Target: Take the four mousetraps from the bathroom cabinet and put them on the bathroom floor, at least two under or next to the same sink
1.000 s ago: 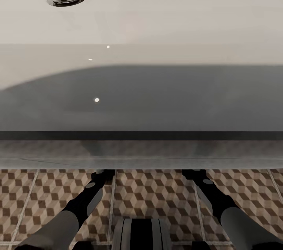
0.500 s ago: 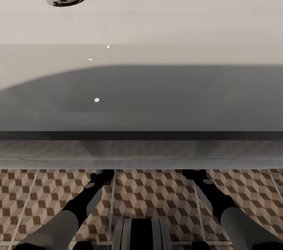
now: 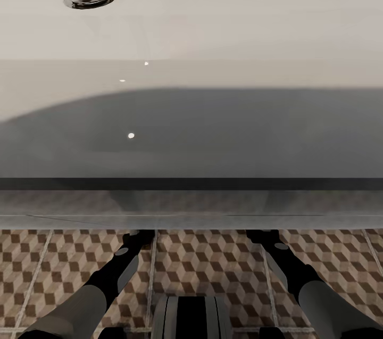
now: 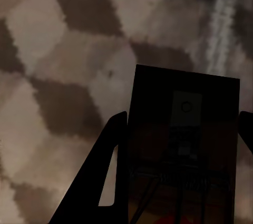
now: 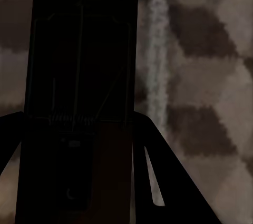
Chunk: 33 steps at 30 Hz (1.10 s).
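Both claws are gripping 1 mousetrap each: our left claw (image 4: 179, 182) is clamping a mousetrap (image 4: 184, 145), our right claw (image 5: 74, 182) another mousetrap (image 5: 79, 76), both hanging over the bathroom floor (image 3: 213, 259) beneath the bathroom sink's (image 3: 213, 25) front edge.

White bathroom sink (image 3: 213, 19) (brown cube-patterned floor (image 3: 213, 259))

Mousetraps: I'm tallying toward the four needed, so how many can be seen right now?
2. One mousetrap sits between the left gripper fingers, another mousetrap between the right gripper fingers, both over the bathroom floor. Others may be hidden.
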### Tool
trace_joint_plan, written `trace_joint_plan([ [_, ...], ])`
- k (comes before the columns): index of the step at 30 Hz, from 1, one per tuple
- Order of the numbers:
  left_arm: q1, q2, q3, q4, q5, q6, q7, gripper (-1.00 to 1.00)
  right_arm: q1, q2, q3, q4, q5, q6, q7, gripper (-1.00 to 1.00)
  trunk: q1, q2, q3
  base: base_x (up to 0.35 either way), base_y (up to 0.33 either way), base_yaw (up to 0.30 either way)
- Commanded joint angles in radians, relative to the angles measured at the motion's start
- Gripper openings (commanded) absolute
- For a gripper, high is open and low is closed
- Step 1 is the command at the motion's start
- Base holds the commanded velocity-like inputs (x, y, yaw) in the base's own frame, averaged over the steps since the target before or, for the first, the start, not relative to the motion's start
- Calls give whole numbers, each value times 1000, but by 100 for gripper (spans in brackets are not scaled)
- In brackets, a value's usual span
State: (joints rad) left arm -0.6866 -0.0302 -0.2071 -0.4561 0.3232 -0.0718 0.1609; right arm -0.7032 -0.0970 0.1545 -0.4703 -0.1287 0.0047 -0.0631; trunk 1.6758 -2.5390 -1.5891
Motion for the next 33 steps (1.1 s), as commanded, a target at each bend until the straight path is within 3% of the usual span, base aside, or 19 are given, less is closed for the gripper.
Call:
trace_joint_plan([
  [1,-1,1,-9,1,7,-4,11,-100,0,-1,8,-1,-14,0,-4,-100,0,0,0,0,0,0],
  [12,-1,6,-11,4,7,9,1,-100,-1,-1,8,-1,-14,0,-4,-100,0,0,0,0,0,0],
  [20,-1,8,-12,2,6,98,-29,-100,0,-1,8,-1,-14,0,-4,-100,0,0,0,0,0,0],
  [33,-1,9,-12,-7,7,100,-33,-100,0,-1,8,0,-15,0,-4,-100,0,0,0,0,0,0],
])
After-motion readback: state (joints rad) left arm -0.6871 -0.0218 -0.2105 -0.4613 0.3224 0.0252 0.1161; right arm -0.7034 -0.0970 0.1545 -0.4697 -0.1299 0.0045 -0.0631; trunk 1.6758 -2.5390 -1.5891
